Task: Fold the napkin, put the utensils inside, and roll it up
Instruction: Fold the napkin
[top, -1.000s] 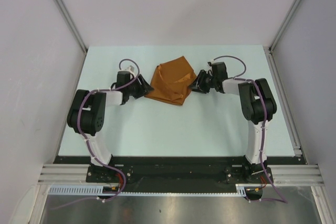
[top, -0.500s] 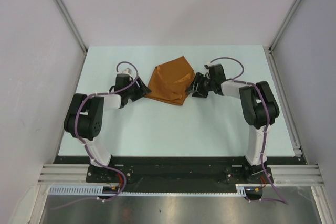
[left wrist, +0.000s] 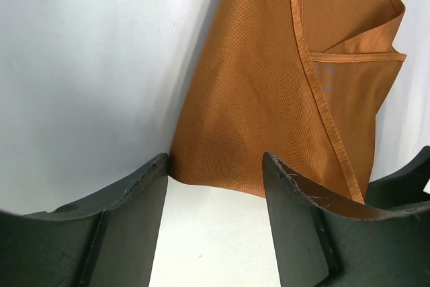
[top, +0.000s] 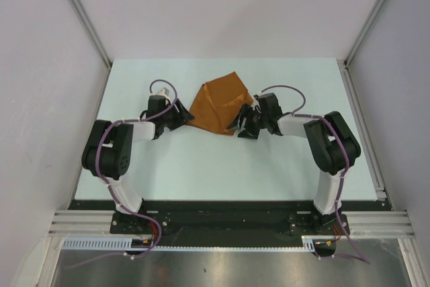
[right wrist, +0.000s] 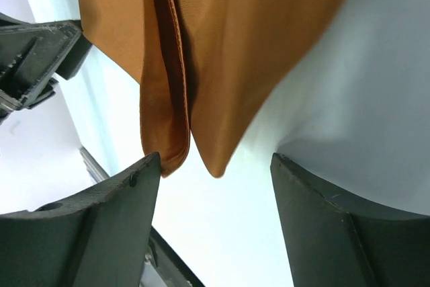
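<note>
Napkin: rust-orange plain cloth, fine weave, stitched hem. Folded unevenly into rough diamond, layers overlapping, not rolled. Lies on surface, centre, toward far half. Left side: one smooth layer flat on surface, hem running lengthwise across it, smaller flap folded over further along. Right side: folded edges stacked close together, two corners side by side, one blunt and doubled, one pointed.

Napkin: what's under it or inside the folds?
Under the napkin only the pale table shows at its edges. The wrist views show stacked hemmed layers with nothing poking out. Anything between the layers is covered and cannot be seen.
</note>
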Robot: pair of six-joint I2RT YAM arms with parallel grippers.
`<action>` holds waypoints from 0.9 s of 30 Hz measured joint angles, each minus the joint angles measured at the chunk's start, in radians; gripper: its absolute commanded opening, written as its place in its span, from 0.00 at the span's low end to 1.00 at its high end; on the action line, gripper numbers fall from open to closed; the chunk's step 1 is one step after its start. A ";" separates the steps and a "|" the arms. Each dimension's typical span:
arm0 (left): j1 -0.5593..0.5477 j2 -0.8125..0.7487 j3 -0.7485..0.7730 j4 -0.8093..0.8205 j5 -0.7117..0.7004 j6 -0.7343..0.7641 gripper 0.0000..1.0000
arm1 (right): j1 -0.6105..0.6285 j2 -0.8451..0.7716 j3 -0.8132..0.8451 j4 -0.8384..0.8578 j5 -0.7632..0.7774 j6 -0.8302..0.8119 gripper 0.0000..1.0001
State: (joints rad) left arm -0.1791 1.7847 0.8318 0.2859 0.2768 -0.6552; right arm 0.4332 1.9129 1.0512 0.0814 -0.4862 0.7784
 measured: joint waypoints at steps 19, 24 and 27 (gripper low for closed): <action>0.000 0.002 0.000 -0.001 0.016 0.000 0.63 | 0.024 -0.019 0.013 0.054 0.011 0.070 0.75; 0.000 0.002 0.000 -0.001 0.018 0.000 0.63 | 0.032 0.010 0.056 0.027 0.025 0.058 0.71; 0.000 0.002 0.000 -0.001 0.019 0.000 0.63 | 0.036 0.029 0.084 -0.010 0.040 0.048 0.69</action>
State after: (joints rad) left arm -0.1791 1.7866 0.8318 0.2848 0.2958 -0.6552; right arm 0.4690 1.9419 1.1347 0.0711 -0.4461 0.8265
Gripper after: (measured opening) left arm 0.627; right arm 0.716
